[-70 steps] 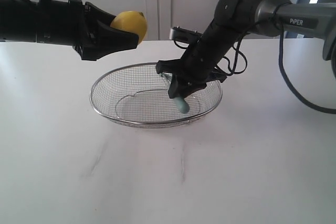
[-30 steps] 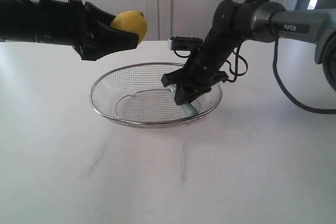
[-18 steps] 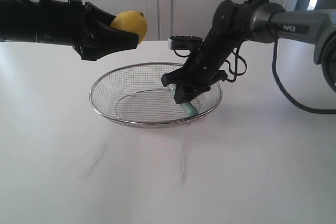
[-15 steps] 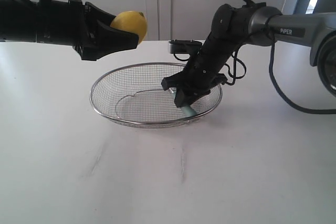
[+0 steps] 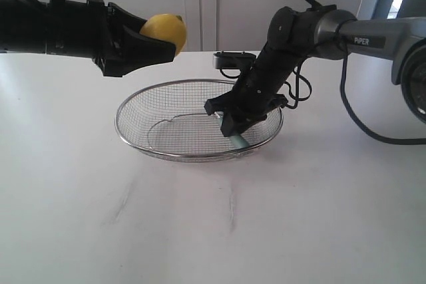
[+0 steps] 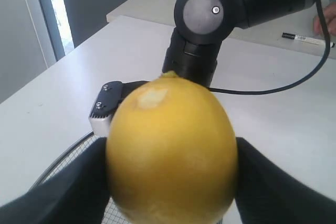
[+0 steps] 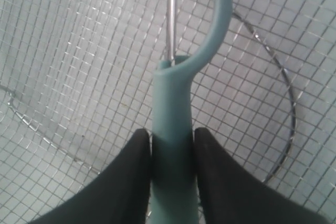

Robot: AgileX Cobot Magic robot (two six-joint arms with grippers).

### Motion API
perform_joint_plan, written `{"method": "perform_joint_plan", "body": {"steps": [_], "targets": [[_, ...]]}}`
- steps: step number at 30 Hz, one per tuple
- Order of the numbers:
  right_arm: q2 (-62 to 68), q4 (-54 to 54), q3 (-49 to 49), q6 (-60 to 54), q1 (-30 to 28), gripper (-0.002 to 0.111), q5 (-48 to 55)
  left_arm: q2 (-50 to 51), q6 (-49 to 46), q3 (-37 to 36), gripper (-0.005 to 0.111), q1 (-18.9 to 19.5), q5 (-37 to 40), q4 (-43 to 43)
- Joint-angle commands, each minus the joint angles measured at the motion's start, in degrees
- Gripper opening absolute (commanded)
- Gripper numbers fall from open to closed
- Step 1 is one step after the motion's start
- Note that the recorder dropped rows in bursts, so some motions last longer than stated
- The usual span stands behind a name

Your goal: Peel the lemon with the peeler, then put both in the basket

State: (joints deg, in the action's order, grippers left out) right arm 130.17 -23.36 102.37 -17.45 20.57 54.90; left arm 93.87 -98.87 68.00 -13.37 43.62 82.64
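Bright yellow lemon [image 5: 164,29] aloft, well above the silver wire-mesh basket [image 5: 135,115]; teal peeler [image 5: 237,140] aslant inside its right half.

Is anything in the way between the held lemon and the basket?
Partly. The right gripper, gripping the peeler, occupies the basket's right half. The left half, nearer the lemon in the left gripper, shows only bare mesh.

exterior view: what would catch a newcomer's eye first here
The bright yellow lemon stands out most, pinched in the left gripper above the table at the upper left. Next comes the right gripper, reaching down into the wire basket at centre and clamped on the pale teal peeler, whose handle points down toward the mesh.
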Motion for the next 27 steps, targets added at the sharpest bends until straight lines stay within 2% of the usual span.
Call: {"method": "perform_joint_plan", "body": {"steps": [1, 10, 27], "targets": [[0.1, 0.2, 0.3, -0.4, 0.1, 0.029, -0.9, -0.4, 0.1, 0.1, 0.0, 0.1, 1.0, 1.7], [-0.1, 0.2, 0.3, -0.3, 0.1, 0.041, -1.0, -0.4, 0.1, 0.1, 0.0, 0.1, 1.0, 1.7], [-6.6, -0.8, 0.5, 2.8, 0.1, 0.041, 0.6, -0.4, 0.1, 0.1, 0.0, 0.1, 1.0, 1.7]]}}
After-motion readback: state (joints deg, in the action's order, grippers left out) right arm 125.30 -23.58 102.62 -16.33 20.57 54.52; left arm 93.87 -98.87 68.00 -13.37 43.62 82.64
